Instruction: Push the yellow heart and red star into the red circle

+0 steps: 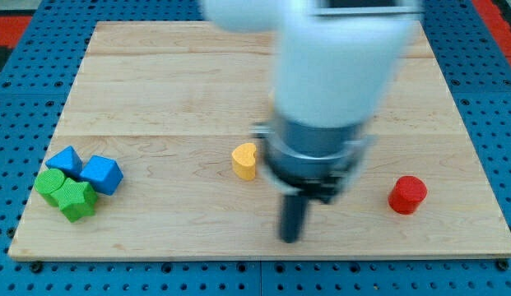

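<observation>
The arm comes down from the view's top as a broad, blurred white body ending in a grey collar, and from that collar the straight dark rod points down to the wooden board. The rod has no jaws to spread or press together; it is a plain pusher and holds nothing. The arm's tip sits low on the board, near the view's bottom edge and a little right of centre. Whether it actually touches the wood cannot be told, since the whole arm is smeared by motion blur.

The yellow heart lies up and to the view's left of the tip, near it but clearly apart, and close beside the left edge of the grey collar. The red circle, a short round block, stands to the view's right of the tip and slightly higher, well apart from it, near the board's right side. The tip thus lies between the heart and the circle, lower than both. No red star can be made out anywhere on the visible board; the arm covers a large part of the middle.

At the far left of the board a tight cluster of four blocks sits together: a blue block, a blue cube, a green block and a green star-like block, each touching its neighbours.
</observation>
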You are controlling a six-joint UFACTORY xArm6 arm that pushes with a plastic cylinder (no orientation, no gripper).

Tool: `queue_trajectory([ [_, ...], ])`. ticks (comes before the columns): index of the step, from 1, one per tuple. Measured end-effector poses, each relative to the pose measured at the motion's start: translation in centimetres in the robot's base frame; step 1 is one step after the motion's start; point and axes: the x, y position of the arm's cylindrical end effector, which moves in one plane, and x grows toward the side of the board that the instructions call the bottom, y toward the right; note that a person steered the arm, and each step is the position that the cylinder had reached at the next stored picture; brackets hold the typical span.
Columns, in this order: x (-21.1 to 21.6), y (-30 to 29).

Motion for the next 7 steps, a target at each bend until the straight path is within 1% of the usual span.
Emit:
queue_trajectory([
  [1,-5.2,-1.7],
  [2,-9.2,-4.8],
  [3,-11.7,-6.2],
  [4,-14.1,-2.1],
  [5,-11.7,3.5],
  [6,-10.8,9.0],
  [7,-11.3,4.1],
])
